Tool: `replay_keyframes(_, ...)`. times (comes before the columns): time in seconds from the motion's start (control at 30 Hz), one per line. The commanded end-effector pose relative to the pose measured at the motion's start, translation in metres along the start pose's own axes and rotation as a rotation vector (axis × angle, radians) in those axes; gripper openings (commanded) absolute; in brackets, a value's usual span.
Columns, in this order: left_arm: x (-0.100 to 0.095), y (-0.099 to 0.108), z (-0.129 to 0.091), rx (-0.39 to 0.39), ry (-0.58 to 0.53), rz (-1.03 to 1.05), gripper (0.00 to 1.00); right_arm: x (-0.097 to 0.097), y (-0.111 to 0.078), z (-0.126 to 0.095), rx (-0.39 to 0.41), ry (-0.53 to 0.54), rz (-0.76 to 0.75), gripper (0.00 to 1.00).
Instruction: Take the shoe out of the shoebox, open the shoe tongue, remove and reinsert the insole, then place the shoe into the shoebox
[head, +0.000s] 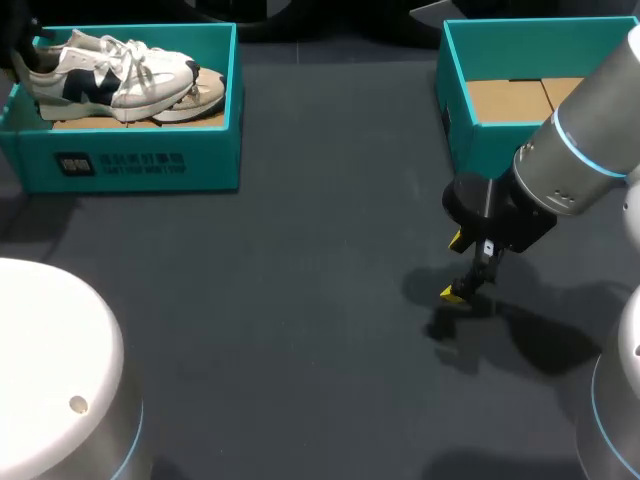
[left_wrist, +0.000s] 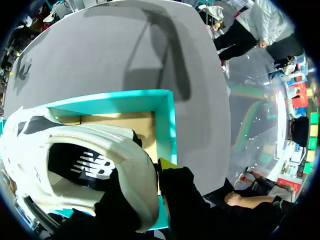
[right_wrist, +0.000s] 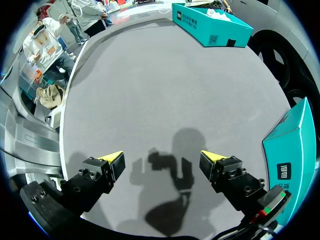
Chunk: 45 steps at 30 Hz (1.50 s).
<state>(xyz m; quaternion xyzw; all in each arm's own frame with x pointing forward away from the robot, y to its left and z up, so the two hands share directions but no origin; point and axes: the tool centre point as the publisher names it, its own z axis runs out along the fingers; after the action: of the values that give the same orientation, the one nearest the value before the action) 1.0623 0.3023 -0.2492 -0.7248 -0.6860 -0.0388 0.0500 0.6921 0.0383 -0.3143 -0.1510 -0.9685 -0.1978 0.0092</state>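
Appears to be the first step, getting the shoe out of the shoebox; already being lifted. Closest to the left gripper, in its wrist view: the shoe's heel, pressed right up against it and hiding most of it. Closed on the heel. Beyond the heel, the shoebox's cardboard floor and end wall, then bare surface.

Calls next, most likely, for a further straight lift clear of the shoebox walls and a set-down on the open surface in front of the shoebox. Worth keeping that spot within the right gripper's reach, for the tongue and insole work.

Nearest in the head view, well apart from the shoebox: right gripper, hanging low over the surface, pointed down. Spread wide, nothing between the yellow tips, only its own shadow beneath. Right arm slanting in past a second box, itself well apart from the shoebox. Farthest back: the left gripper, over the shoebox's heel end, mostly out of the head view.
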Motion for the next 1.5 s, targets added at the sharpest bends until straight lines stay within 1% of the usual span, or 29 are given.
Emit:
replay_keyframes(0.03, 0.002, 0.001, -0.022, 0.005, 0.019, 0.013, 0.0, 0.002, -0.001, 0.001, 0.0, -0.003, 0.0, 1.0)
replay_keyframes(0.33, 0.009, -0.002, -0.049, 0.011, 0.03, 0.029, 0.0, 0.002, -0.001, 0.001, 0.0, -0.003, 0.0, 1.0)
replay_keyframes(0.6, 0.016, -0.006, -0.078, -0.016, 0.046, 0.031, 0.0, 0.002, -0.001, 0.001, 0.0, -0.003, 0.0, 1.0)
replay_keyframes(0.83, 0.017, -0.014, -0.092, -0.021, 0.056, 0.026, 0.0, 0.002, -0.001, 0.001, 0.0, -0.003, 0.0, 1.0)
replay_keyframes(1.0, 0.012, -0.033, -0.095, -0.014, 0.069, 0.023, 0.0, 0.002, -0.001, 0.001, 0.0, -0.003, 0.0, 1.0)
replay_keyframes(1.23, 0.0, -0.066, -0.102, -0.012, 0.082, 0.005, 0.0, 0.002, -0.001, 0.001, 0.0, -0.003, 0.0, 1.0)
replay_keyframes(1.5, -0.024, -0.11, -0.113, -0.01, 0.069, 0.01, 0.0, 0.002, -0.001, 0.001, 0.0, -0.003, 0.0, 1.0)
